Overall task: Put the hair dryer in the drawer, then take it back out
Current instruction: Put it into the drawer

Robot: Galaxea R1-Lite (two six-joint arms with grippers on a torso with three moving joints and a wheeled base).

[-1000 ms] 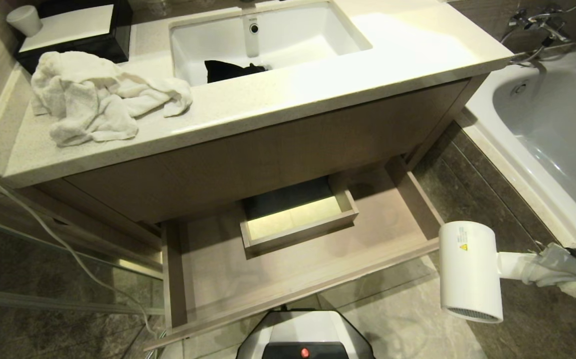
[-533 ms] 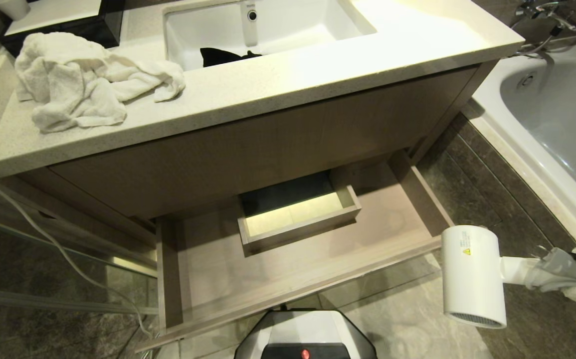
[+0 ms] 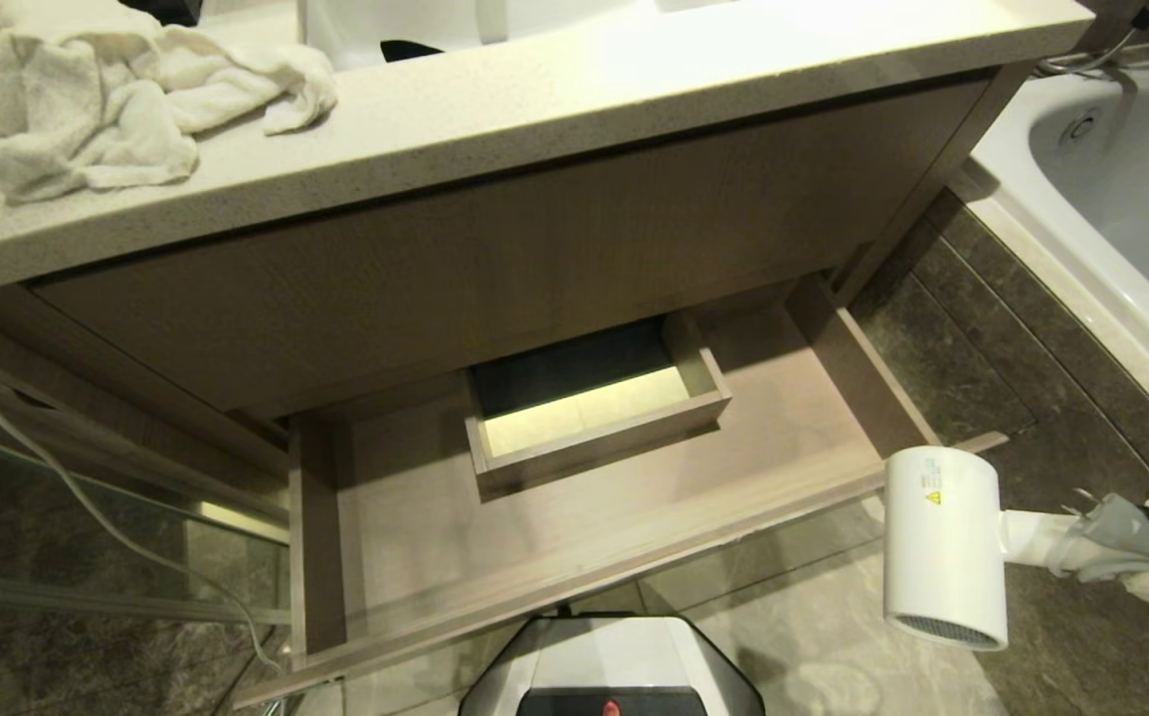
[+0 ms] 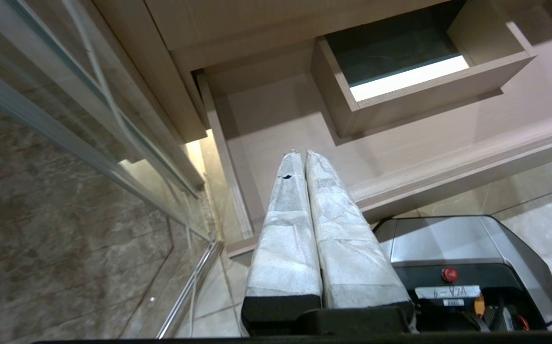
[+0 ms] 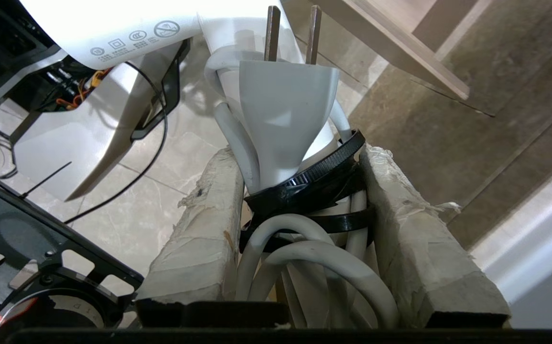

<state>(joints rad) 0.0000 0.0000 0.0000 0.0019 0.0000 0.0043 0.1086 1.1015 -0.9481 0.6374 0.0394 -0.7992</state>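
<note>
The white hair dryer hangs above the floor just off the right front corner of the open drawer, barrel upright with its grille end down. My right gripper comes in from the right edge and is shut on the dryer's handle and bundled cord. In the right wrist view the gripper clamps the cord loops and black straps, with the plug sticking out past the fingertips. The left gripper is shut and empty, hanging over the drawer's left front part.
A boxed cut-out rises in the drawer's middle. Above is the vanity counter with a crumpled white towel. A bathtub lies at the right, a glass panel with a cable at the left, and my base below.
The whole head view has shifted: counter and sink slid up and partly out of frame and the drawer looks larger. The dryer stays held at the right, now nearer the drawer's corner.
</note>
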